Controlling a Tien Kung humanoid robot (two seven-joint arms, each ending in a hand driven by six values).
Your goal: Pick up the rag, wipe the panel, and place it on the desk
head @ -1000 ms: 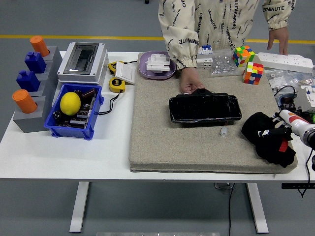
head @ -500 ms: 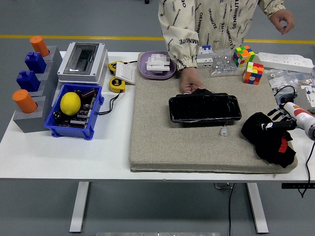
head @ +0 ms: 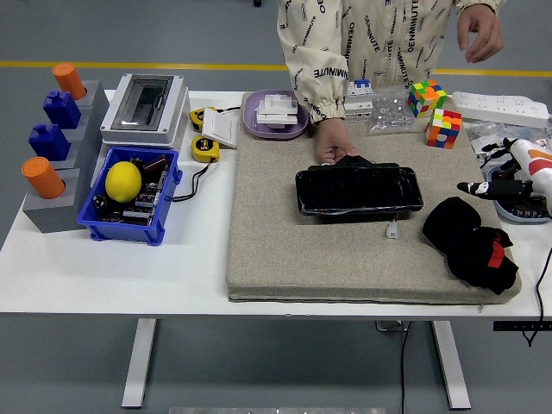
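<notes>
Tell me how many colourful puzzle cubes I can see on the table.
2. One cube is at the far right behind the mat; the other cube is just in front of it, on the mat's corner.

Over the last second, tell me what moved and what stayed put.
The right hand lifted off the black rag and drew back up and to the right, holding nothing. The person's raised hand came up off the table. The rag, the panel and the person's other hand behind it stayed put.

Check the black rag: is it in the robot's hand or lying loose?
Lying loose. The black rag sits crumpled on the grey mat, apart from the right hand, whose fingers are extended and hold nothing.
</notes>
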